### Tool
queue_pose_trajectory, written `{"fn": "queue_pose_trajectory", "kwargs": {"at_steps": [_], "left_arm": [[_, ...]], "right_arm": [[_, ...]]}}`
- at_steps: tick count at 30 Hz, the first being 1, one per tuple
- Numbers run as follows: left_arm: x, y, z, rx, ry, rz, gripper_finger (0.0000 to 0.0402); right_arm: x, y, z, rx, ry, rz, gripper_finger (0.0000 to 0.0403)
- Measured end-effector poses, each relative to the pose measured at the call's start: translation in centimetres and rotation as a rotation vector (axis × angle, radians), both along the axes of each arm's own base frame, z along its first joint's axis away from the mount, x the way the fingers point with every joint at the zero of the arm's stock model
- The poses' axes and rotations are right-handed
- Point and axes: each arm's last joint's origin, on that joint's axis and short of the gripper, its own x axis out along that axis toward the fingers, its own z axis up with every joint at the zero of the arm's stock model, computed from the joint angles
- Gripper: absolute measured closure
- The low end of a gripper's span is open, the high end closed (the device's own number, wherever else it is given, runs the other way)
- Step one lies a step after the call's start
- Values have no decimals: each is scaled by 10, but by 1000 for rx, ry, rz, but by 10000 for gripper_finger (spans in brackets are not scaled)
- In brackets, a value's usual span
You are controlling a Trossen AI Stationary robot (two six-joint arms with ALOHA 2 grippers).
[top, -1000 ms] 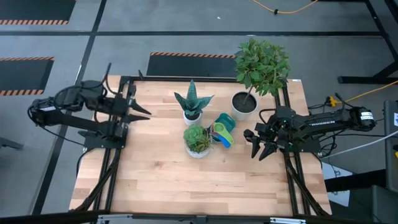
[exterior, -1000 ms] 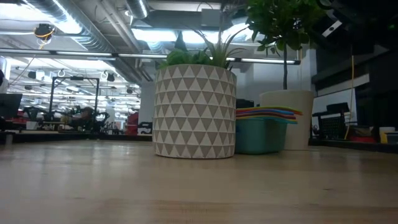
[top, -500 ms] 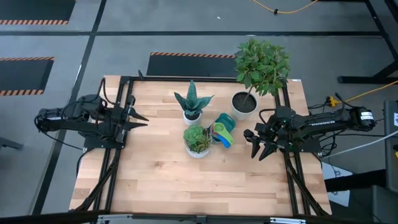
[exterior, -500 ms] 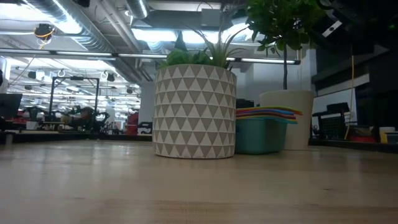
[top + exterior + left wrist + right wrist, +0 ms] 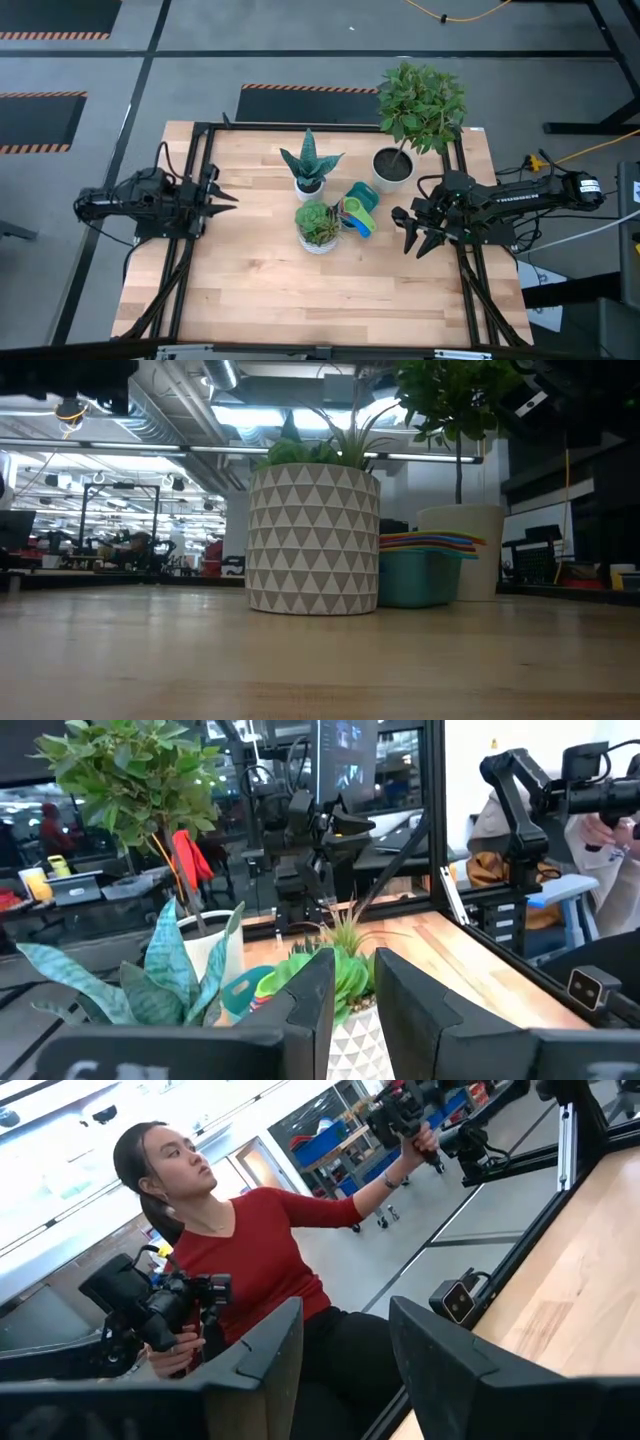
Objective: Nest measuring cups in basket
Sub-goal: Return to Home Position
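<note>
The measuring cups [image 5: 355, 213] sit stacked inside the teal basket [image 5: 366, 193] near the table's middle. In the low view their coloured rims [image 5: 430, 541] fan out above the basket's wall [image 5: 415, 580], and the basket stands on the table. My left gripper [image 5: 228, 192] is open at the table's left edge, level and pointing toward the plants. In the left wrist view it [image 5: 355, 995] faces the basket past a patterned pot. My right gripper [image 5: 416, 240] is open at the right edge, to the right of the basket, with its tips [image 5: 345, 1350] angled toward the near edge.
A succulent in a triangle-patterned pot [image 5: 318, 226] stands directly left of the basket. A snake plant [image 5: 308, 168] and a leafy tree in a white pot [image 5: 394, 166] stand behind it. A person in a red top [image 5: 260, 1265] holds the handles of two control arms beyond the table. The near half of the tabletop [image 5: 300, 290] is bare.
My left arm has folded down; its gripper has shifted slightly toward the near edge, still pointing at the plants. A dark part of an arm has come into the low view at the top left. The cups, basket and right arm have kept still.
</note>
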Motion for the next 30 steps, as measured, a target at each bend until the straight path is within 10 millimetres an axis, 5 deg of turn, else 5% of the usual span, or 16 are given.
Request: {"fn": "queue_pose_trajectory", "kwargs": {"at_steps": [6,16,22,30], "left_arm": [[8,0,-21,-9,-5,1,333],[23,0,-60,-26,-29,2,333],[25,1,-65,-51,-55,18,333],[25,1,-65,-54,-57,21,333]], "right_arm": [[1,-1,0,-66,-110,-52,247],[9,-9,4,-132,-222,-460,246],[1,-13,25,-51,-340,-400,246],[-18,-23,81,-42,-464,-197,246]]}}
